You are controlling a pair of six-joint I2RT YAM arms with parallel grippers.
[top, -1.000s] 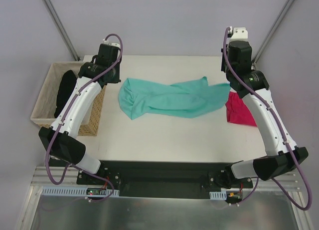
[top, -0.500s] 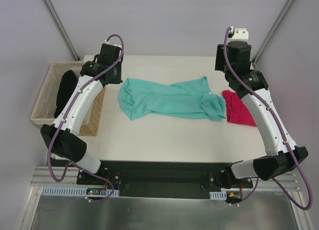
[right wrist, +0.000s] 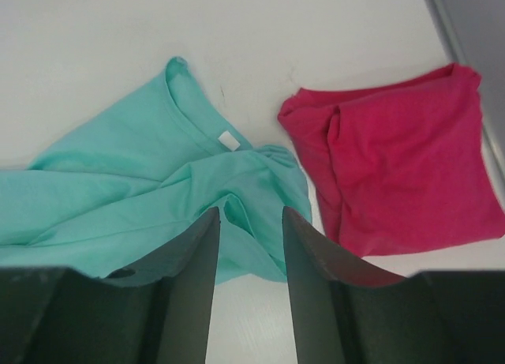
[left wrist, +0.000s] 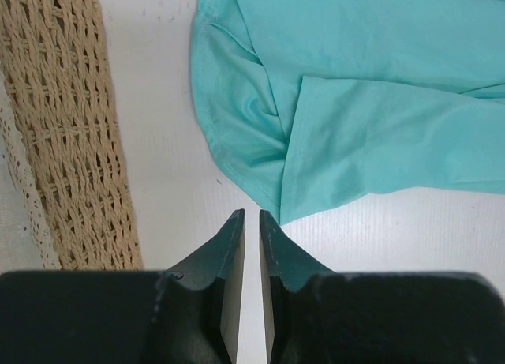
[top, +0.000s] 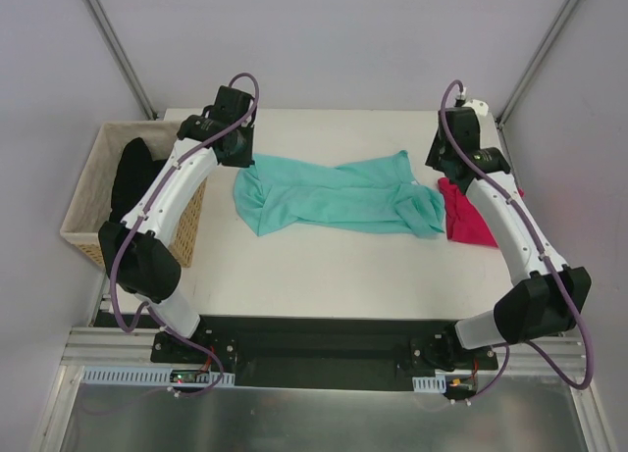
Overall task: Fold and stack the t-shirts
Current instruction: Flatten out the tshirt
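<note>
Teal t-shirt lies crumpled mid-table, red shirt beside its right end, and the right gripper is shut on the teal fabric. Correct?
No: the right gripper is open, fingers apart above the teal t-shirt, as the right wrist view shows. The rest holds: it lies crumpled mid-table, the red shirt beside its right end.
</note>
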